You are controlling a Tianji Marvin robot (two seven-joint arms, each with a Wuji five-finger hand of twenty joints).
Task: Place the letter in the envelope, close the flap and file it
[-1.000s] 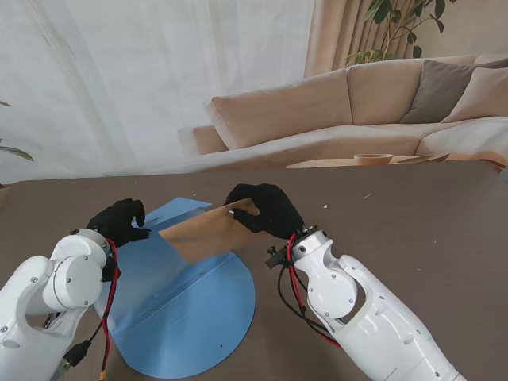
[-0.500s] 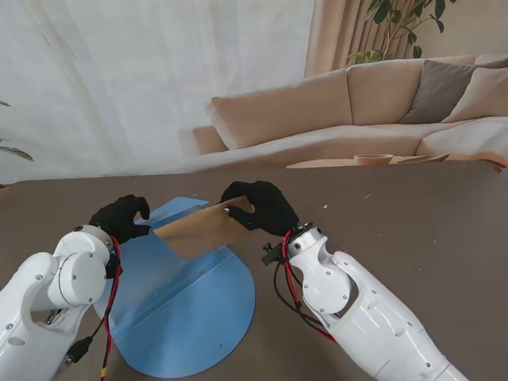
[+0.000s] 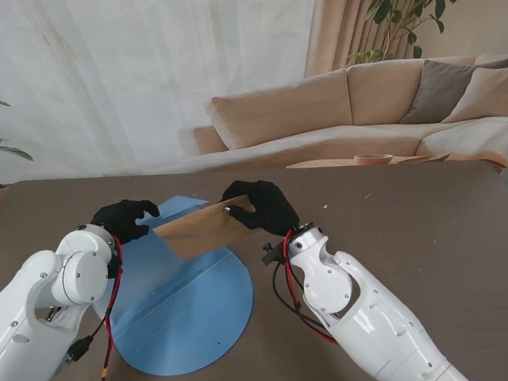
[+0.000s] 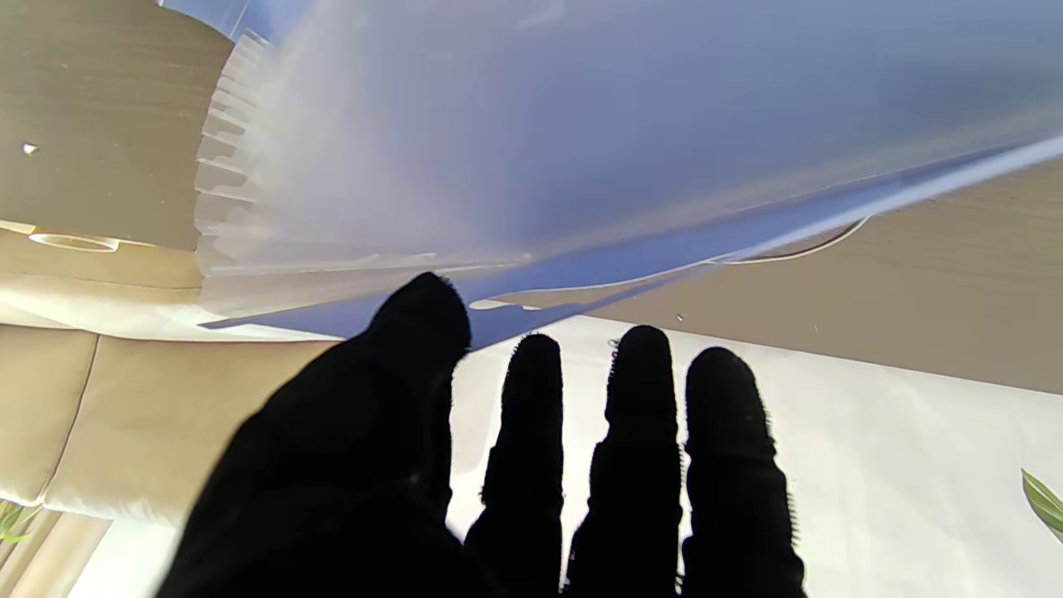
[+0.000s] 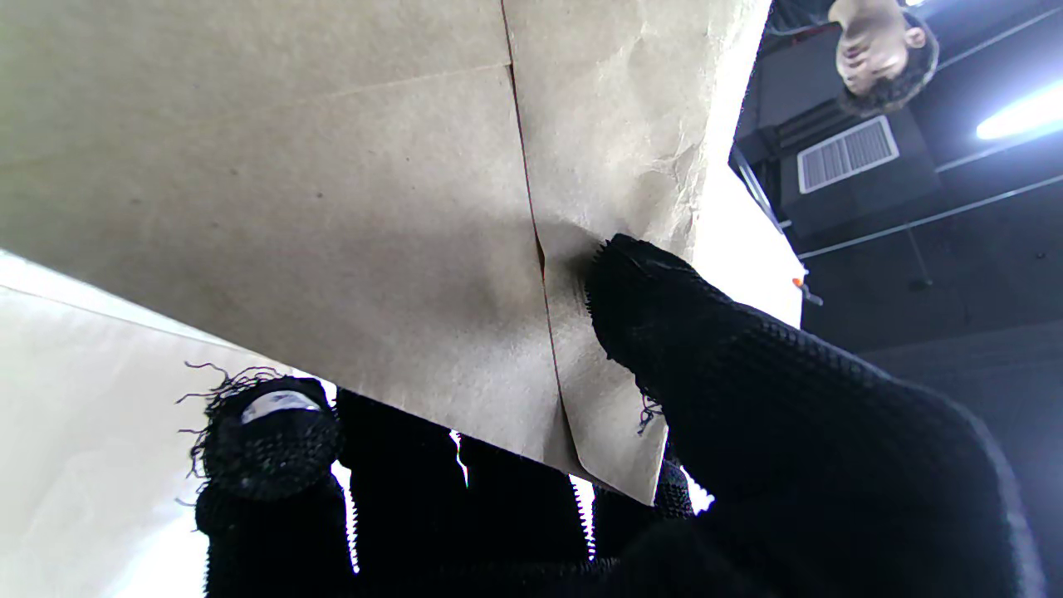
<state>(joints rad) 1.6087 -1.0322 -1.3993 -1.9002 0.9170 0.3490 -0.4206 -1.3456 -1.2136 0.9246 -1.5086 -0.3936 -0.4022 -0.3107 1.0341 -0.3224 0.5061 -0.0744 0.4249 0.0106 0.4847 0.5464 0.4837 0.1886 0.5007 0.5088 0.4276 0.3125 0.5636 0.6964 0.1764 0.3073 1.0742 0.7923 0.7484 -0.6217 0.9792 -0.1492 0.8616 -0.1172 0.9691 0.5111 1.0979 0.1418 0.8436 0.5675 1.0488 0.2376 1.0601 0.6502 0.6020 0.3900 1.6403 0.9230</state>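
So the brown kraft-paper envelope point(image 3: 208, 229) is off the table, held up at an angle over the blue plastic expanding file folder point(image 3: 186, 317), which lies opened out on the dark wooden table point(image 3: 413, 230). The black-gloved right hand point(image 3: 262, 208) grips the envelope at its right end; in the right wrist view the thumb point(image 5: 664, 324) presses on the paper beside the back seam while the other fingers point(image 5: 274, 440) close behind it. The black-gloved left hand point(image 3: 123, 220) sits at the folder's raised far edge, near the envelope's left end. In the left wrist view its fingers point(image 4: 639, 432) are spread and straight beside the folder's pleated pockets point(image 4: 228, 191), and I see nothing pinched between them, so I read it as released, though whether a fingertip rests on the blue plastic is hard to say.

No loose letter shows anywhere, and the envelope looks flat and closed, so the inserting and flap-closing are probably done; the flap itself is not clearly visible. What is left, as I judge it, is the filing: the envelope's lower edge must be guided into one of the pockets and let go.
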